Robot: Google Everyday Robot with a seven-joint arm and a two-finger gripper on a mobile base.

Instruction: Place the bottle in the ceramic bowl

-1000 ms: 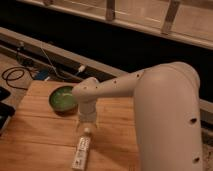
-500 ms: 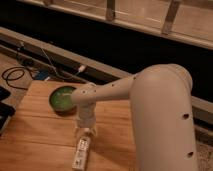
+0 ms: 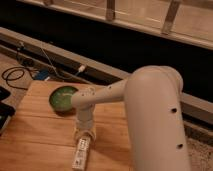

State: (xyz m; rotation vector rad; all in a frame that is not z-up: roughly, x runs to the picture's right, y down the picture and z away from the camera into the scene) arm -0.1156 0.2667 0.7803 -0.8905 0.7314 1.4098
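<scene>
Camera view: the hand [image 3: 83, 134], grip impossible to tell, meets the white bottle [image 3: 80, 154] at the wooden surface's [image 3: 35, 145] near edge; the green ceramic bowl [image 3: 56, 100] awaits, far-left.

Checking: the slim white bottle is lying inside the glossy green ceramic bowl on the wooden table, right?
Not inside. The camera view shows the slim white bottle lying on the wooden table, apart from the glossy green ceramic bowl, nearer the camera. The gripper is at the bottle's far end.
</scene>
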